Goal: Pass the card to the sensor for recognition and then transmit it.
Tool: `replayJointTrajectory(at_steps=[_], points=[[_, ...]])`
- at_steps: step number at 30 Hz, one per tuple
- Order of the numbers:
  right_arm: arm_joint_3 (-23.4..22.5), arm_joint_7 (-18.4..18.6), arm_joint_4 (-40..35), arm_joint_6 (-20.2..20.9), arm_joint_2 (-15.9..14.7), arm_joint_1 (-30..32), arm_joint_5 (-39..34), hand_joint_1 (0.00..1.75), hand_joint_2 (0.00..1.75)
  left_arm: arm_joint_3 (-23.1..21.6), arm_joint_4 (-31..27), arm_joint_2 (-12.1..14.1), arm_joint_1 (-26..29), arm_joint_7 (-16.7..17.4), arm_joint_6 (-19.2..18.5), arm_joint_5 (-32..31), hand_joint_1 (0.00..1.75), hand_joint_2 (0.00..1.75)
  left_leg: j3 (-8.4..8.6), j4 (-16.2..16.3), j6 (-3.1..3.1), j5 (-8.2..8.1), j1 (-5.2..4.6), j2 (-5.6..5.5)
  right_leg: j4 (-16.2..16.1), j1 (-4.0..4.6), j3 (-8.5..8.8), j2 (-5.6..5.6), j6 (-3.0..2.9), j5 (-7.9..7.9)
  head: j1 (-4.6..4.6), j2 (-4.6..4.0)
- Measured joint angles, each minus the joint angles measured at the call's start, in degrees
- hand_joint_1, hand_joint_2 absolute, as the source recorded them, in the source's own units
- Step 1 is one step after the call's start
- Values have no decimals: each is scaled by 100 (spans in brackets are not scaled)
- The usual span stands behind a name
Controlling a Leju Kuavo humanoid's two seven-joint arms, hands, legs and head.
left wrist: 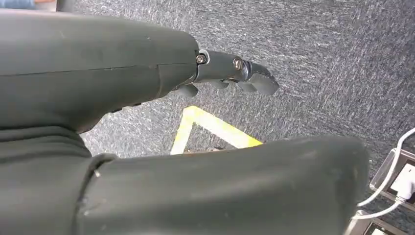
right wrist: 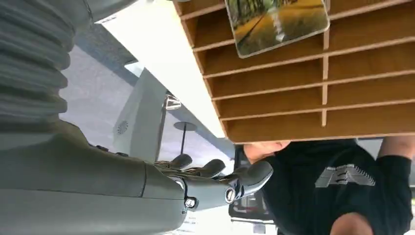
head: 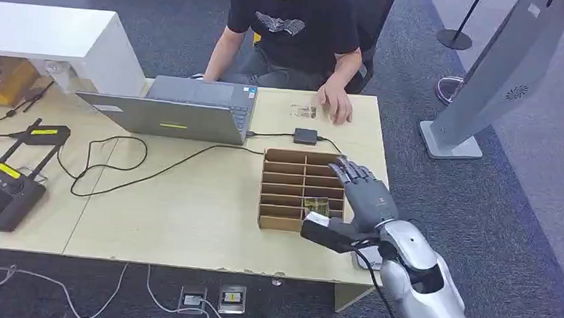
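Note:
A wooden divided box (head: 293,175) stands on the table's right part. A card (head: 317,203) with a yellow-green picture leans in one of its near compartments, and the same card (right wrist: 276,22) shows in the right wrist view. My right hand (head: 361,189) hovers over the box's right edge with fingers apart, holding nothing; its fingers (right wrist: 215,171) stretch out beside the box. A small black sensor (head: 306,136) lies behind the box, wired to the laptop. Another card (head: 303,111) lies by a person's hand (head: 336,103). My left hand (left wrist: 215,68) hangs over the carpet, empty.
A grey laptop (head: 172,109) sits at the table's back, with black cables trailing across the middle. A black remote controller (head: 0,188) lies at the left. A person in a black shirt (head: 293,21) sits behind the table. A white stand (head: 487,82) rises at the right.

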Motion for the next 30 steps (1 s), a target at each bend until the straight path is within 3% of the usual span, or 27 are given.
replayJointTrajectory(at_steps=[14,30], points=[[429,-144,335,-72,-7,-53,-11,0,175,-149,0,28,0,0,-83,50,0,0,0,0,0,0,0,0,0,0,-1,1,0,0,-2,0],[617,-131,464,-74,-94,-76,-101,0,175,-313,9,44,-3,-44,-98,90,0,0,1,0,0,0,0,1,0,0,-2,5,0,0,0,0]])
